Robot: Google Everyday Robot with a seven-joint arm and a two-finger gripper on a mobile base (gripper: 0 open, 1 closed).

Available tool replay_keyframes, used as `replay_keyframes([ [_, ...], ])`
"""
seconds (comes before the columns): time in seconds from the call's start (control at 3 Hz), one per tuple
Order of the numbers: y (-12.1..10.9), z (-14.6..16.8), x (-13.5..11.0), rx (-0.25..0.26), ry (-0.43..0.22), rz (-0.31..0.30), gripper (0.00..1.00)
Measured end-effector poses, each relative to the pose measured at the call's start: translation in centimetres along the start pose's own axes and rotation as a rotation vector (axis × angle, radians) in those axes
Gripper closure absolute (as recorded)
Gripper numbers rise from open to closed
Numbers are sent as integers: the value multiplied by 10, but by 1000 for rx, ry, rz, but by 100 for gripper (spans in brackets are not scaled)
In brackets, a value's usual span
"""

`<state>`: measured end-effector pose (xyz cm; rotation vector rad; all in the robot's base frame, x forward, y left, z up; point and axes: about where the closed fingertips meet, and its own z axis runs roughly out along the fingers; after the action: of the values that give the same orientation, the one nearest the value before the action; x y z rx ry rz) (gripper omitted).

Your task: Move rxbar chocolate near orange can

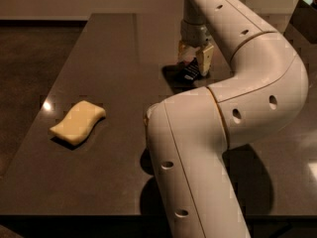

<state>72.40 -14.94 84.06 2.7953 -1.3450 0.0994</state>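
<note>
Bar not yet grabbed, trip to the can not done yet
The end effector (194, 63), at the far side of the surface (99, 58), is closing around the rxbar chocolate (189, 72), tilted just above its shadow (173, 79). The big white arm (257, 83) hides the orange can, so I cannot tell how near the bar is.

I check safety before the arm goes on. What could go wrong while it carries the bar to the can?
The gripper, over the far part of the table, is closing around the rxbar chocolate tilted between its fingers, so the bar may slip out. The orange can is almost wholly hidden behind the arm. Only a sliver shows, so the arm might knock it over while moving.
</note>
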Motion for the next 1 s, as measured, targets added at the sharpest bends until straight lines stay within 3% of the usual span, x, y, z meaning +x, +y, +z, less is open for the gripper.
replay_keyframes([
  [0.67,3,-2,-1,-1,-8,3,81],
  [1.0,4,-3,-1,-1,-8,4,83],
])
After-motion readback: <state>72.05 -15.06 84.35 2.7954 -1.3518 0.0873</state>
